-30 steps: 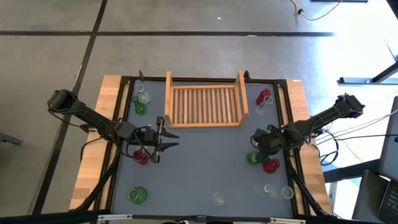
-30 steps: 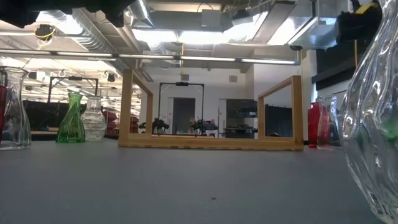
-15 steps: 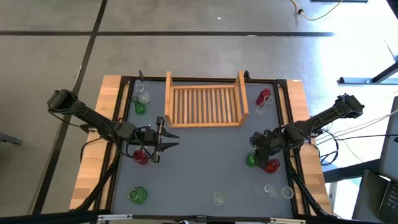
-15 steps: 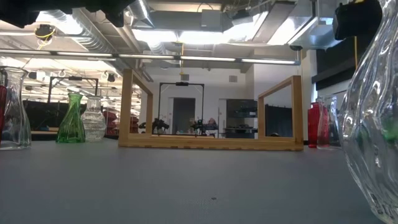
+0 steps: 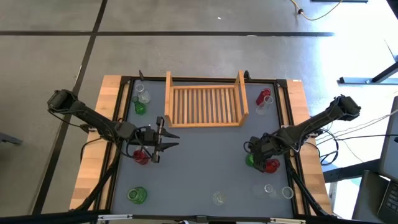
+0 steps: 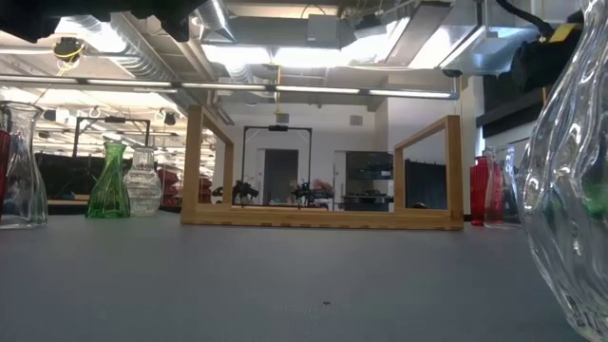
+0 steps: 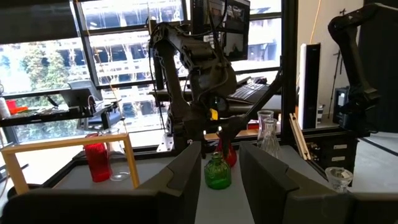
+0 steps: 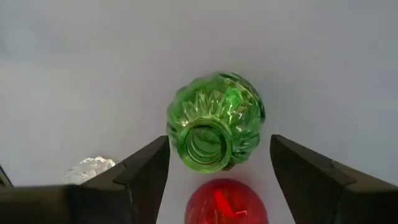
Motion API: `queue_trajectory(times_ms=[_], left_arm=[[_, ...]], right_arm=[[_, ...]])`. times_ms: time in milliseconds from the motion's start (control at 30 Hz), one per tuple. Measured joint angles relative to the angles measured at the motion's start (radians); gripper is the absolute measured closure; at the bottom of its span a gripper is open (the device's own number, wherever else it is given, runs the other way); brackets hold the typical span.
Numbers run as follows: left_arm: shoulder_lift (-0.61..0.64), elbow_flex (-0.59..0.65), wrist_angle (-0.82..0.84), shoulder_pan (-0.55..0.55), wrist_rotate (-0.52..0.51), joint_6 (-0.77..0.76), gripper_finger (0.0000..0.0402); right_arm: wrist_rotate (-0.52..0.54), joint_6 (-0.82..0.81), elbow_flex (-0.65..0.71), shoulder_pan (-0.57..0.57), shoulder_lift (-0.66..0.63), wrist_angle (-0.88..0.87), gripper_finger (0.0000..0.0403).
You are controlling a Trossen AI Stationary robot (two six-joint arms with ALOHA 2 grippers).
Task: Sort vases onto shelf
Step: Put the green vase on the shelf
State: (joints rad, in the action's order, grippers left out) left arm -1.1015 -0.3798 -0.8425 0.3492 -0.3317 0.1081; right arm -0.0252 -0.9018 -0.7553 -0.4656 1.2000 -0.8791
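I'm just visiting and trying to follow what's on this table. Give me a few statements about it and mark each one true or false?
1. The wooden shelf has no vases on it. True.
2. The right gripper hangs open above a green vase. True.
3. That green vase lies tipped on its side. False: it stands upright, its mouth facing up at the right wrist camera.
4. A red vase stands right next to the green one. True.
5. The left gripper is over the shelf. False: it is over the grey table, in front of the shelf's left end.
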Motion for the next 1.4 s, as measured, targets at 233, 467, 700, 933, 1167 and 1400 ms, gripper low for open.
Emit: queue_trajectory(times_ms=[233, 467, 700, 933, 1167, 1400], left_arm=[[0.0, 0.0, -0.001, 0.0, -0.004, 0.0, 0.0298], [0.0, 0.0, -0.001, 0.0, -0.018, 0.0, 0.0298], [0.0, 0.0, -0.002, 0.0, -0.018, 0.0, 0.0298], [0.0, 0.0, -0.002, 0.0, -0.019, 0.0, 0.0298], [0.0, 0.0, -0.002, 0.0, -0.019, 0.0, 0.0298], [0.0, 0.0, -0.003, 0.0, -0.019, 0.0, 0.0298]], right_arm=[[0.03, 0.051, 0.0, 0.0, 0.022, 0.018, 0.0201], [0.05, 0.099, -0.003, 0.0, 0.02, 0.023, 0.0329], [0.096, 0.154, 0.0, 0.001, 0.023, 0.122, 0.0338], [0.155, 0.196, 0.0, 0.002, 0.023, 0.16, 0.0325], [0.171, 0.262, 0.0, 0.002, 0.023, 0.263, 0.0335], [0.207, 0.331, -0.033, 0.027, 0.023, 0.295, 0.0331]])
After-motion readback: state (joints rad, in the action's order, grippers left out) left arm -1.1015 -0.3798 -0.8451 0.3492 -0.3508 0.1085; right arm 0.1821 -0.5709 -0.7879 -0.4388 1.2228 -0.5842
